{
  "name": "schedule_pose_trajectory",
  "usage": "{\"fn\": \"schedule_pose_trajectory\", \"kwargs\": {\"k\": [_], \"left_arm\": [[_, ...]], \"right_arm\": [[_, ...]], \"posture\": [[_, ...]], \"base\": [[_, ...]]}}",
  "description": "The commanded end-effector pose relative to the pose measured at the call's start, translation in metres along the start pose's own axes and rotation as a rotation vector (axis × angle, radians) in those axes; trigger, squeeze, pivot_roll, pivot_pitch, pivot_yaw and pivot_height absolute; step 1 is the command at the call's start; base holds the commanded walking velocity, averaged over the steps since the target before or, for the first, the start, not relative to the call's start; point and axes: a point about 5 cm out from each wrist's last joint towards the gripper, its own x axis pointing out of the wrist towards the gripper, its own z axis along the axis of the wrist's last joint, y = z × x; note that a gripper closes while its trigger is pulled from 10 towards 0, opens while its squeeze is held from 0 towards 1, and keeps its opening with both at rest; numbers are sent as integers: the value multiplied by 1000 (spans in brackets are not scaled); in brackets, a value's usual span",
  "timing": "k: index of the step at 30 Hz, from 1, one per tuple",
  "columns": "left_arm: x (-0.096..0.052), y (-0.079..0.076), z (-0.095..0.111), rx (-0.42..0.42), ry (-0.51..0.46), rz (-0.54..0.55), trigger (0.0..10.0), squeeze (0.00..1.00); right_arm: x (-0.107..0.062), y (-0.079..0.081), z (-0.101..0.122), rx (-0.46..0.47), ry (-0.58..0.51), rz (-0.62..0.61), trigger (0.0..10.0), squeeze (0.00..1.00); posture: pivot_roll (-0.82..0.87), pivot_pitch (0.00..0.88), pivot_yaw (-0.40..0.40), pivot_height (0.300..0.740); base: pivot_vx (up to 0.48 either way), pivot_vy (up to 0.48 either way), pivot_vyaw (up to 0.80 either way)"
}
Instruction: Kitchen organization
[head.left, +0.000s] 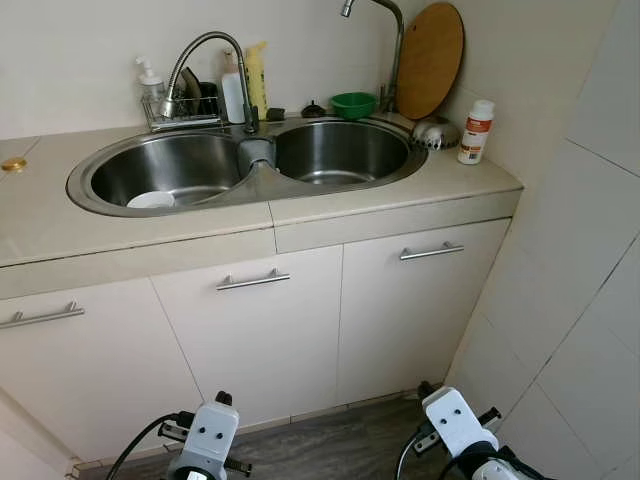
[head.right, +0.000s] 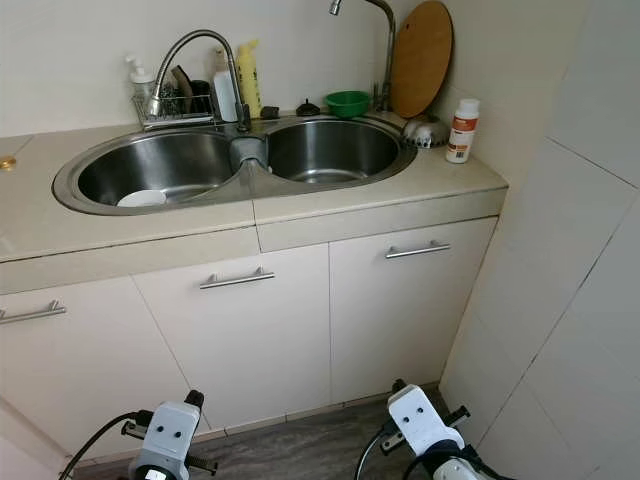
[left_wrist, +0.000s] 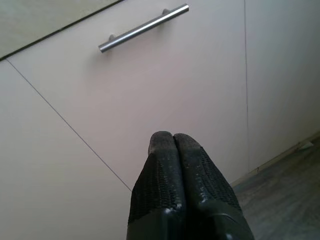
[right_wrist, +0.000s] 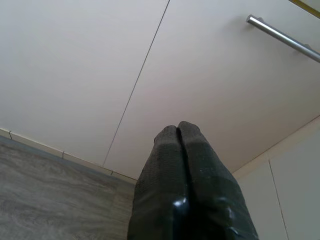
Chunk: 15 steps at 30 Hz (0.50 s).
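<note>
Both idle, low by the cabinets: left gripper (left_wrist: 172, 137) and right gripper (right_wrist: 178, 128) clenched, empty. White ceramic plate (head.left: 151, 200) lies in stainless double sink (head.left: 92, 166), left-centre frame. Likely fragile, slippery; grip the rim.

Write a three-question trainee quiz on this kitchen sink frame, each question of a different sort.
1. True or false: the white plate lies in the left basin of the sink.
2. Which stands nearest the tiled wall on the robot's right: A) green bowl, B) white bottle with the red label, C) soap pump?
3. Fill in: the left gripper and right gripper are both ___.

Key: 1 true; 2 B; 3 shut.
</note>
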Motion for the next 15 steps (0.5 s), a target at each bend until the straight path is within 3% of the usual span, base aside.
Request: {"fn": "schedule_pose_trajectory", "kwargs": {"k": [1, 8, 15], "left_arm": [[1, 0, -3, -2, 18, -14, 10000, 0], [1, -3, -2, 15, 8, -28, 10000, 0], [3, -4, -3, 6, 7, -34, 10000, 0]], "right_arm": [[1, 0, -1, 23, 13, -7, 10000, 0], [2, -1, -2, 25, 18, -3, 10000, 0], [3, -1, -3, 28, 20, 1, 10000, 0]], "posture": [[-24, 0, 18, 740], [-27, 0, 18, 740], [-26, 0, 16, 740]], "base": [[0, 480, -800], [0, 480, -800], [0, 480, 0]]}}
